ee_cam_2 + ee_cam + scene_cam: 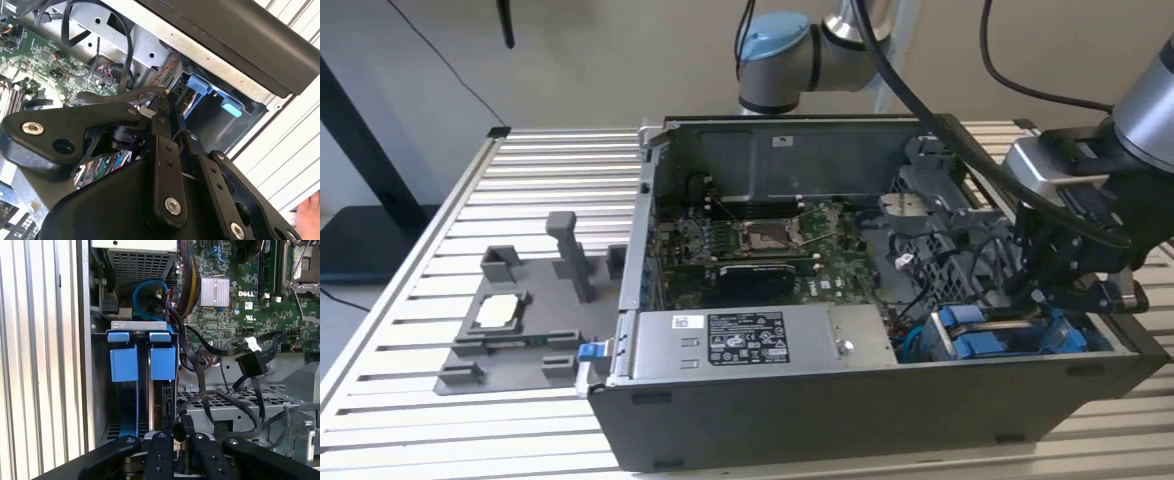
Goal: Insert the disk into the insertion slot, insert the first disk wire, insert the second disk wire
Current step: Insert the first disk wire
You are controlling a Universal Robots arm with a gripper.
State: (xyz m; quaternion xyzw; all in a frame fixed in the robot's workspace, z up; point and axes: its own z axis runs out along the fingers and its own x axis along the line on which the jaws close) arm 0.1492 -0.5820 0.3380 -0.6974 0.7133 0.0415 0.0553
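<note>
The disk (156, 400) stands on edge inside the insertion slot (137, 326), a grey metal cage at the case's front corner, with its blue carrier tabs (163, 362) showing. In the exterior view the blue carrier (981, 345) sits low at the exterior view's right of the case. My gripper (176, 434) hangs right over the disk's end, its fingers drawn together on a small black wire connector. In the second wrist view the gripper (167, 105) meets a black cable just beside the blue tabs (200, 82). A second black connector (255, 364) hangs loose on its cable nearby.
The open computer case (854, 420) lies on a slatted table (400, 400). A long silver labelled box (747, 345) and the green motherboard (774, 250) fill its middle. Cable bundles (220, 400) crowd the gripper. A grey fixture holding a chip (500, 312) stands outside. A hand (310, 215) shows at the table's edge.
</note>
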